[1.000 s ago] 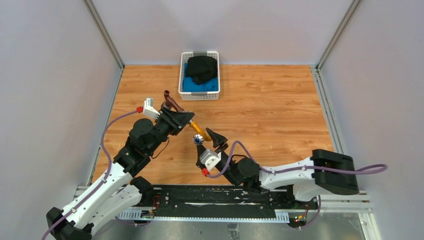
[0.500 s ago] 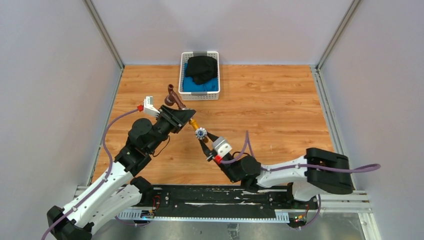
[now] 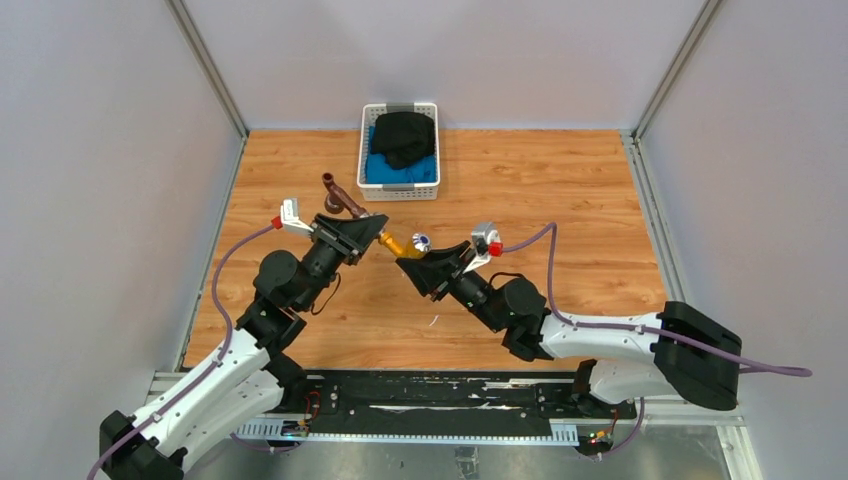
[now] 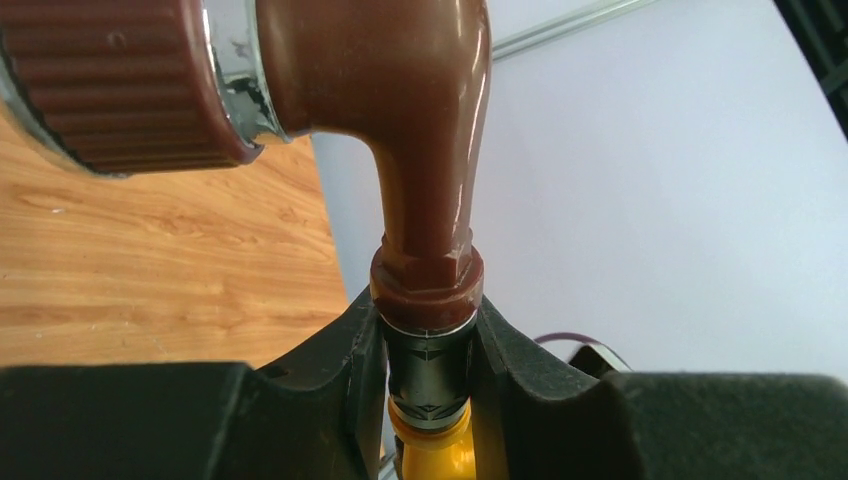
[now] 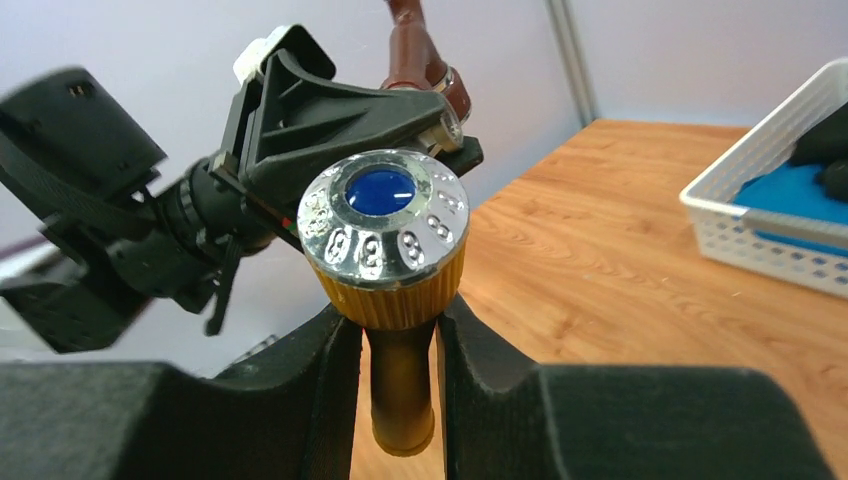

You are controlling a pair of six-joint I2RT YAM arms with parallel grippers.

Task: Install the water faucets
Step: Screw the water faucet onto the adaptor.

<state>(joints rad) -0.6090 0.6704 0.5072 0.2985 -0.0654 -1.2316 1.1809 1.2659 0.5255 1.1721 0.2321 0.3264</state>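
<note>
R gripper (image 5: 400, 335) swung round, clamps brass faucet (image 5: 385, 225) | L gripper (image 4: 428, 350) clamps brown faucet (image 4: 425, 150)

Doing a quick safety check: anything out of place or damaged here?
Nothing spilled or broken. One oddity: the brown faucet and yellow faucet are joined end to end in mid-air, clamped by the left gripper and right gripper; no mounting fixture shows.

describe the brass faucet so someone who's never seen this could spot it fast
Above the wooden table, look in front of the white basket, where the two grippers meet. The brass-yellow faucet sits between them, its stem pinched by the right gripper. Unlike the reddish-brown faucet in the left gripper, it is yellow and capped by a silvery knob with a blue centre.
</note>
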